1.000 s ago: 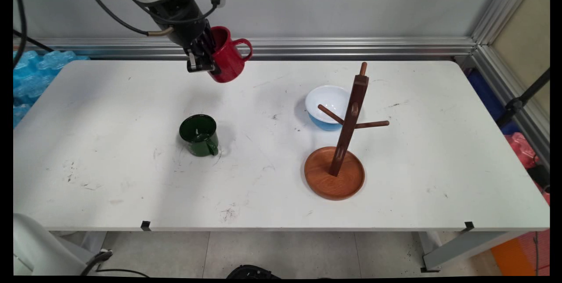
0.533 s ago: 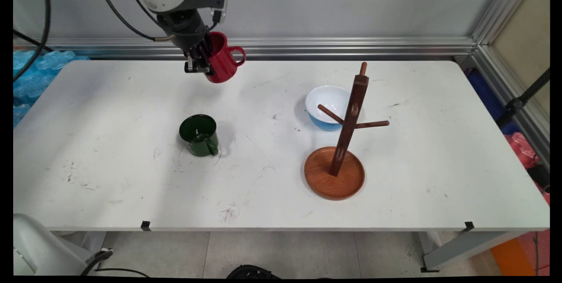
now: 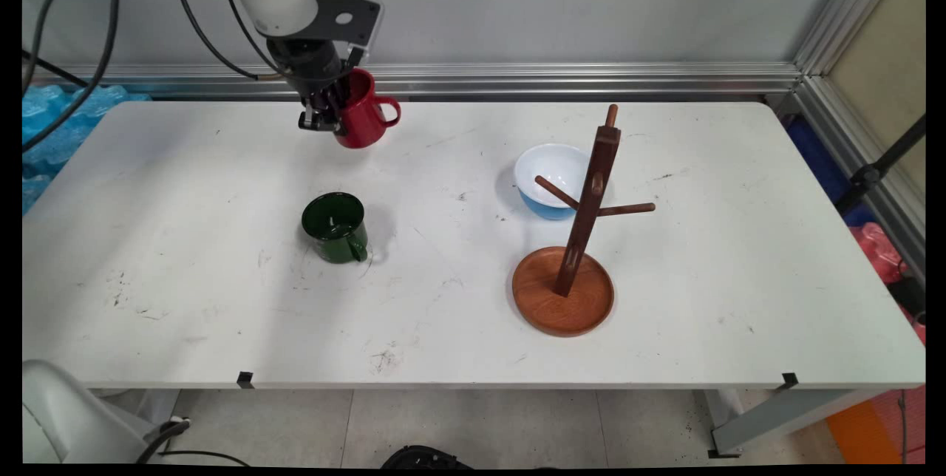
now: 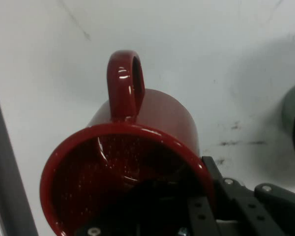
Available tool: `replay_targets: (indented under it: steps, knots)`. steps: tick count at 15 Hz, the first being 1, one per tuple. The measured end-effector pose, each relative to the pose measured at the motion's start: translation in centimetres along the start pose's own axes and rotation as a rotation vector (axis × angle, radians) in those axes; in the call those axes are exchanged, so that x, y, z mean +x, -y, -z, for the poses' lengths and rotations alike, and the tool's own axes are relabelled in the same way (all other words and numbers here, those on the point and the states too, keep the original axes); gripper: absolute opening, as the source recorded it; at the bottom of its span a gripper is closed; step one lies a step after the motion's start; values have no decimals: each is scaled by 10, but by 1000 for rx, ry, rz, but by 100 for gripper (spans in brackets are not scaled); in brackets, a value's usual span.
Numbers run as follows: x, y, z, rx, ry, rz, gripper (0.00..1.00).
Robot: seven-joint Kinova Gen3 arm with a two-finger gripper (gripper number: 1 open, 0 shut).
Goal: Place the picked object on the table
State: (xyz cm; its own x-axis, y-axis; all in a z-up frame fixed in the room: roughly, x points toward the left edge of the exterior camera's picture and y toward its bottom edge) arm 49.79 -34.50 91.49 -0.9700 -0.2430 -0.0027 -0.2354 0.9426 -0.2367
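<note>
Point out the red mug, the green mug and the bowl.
red mug (image 3: 361,121): main view, on its outer wall.
green mug (image 3: 336,236): main view, on its side wall.
bowl (image 3: 550,168): main view, on its white inside.

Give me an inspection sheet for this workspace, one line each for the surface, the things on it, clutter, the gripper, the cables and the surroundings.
Surface: white table, scuffed with dark marks.
Things: red mug held tilted above the table's far left part, handle toward the picture's right; green mug upright; white and blue bowl behind the wooden mug tree, whose pegs are bare.
Clutter: nothing seen.
Gripper: gripper shut on the red mug's rim, one finger inside the cup.
Cables: black cables hanging from the arm at upper left.
Surroundings: grey wall, aluminium rail, blue packaging off the table's left end.
</note>
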Motion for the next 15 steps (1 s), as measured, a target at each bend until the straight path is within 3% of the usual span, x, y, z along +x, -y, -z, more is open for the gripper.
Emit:
replay_targets:
  steps: [15]
  knots:
    - [-13, 17, -70, -53, 42, -168, 0]
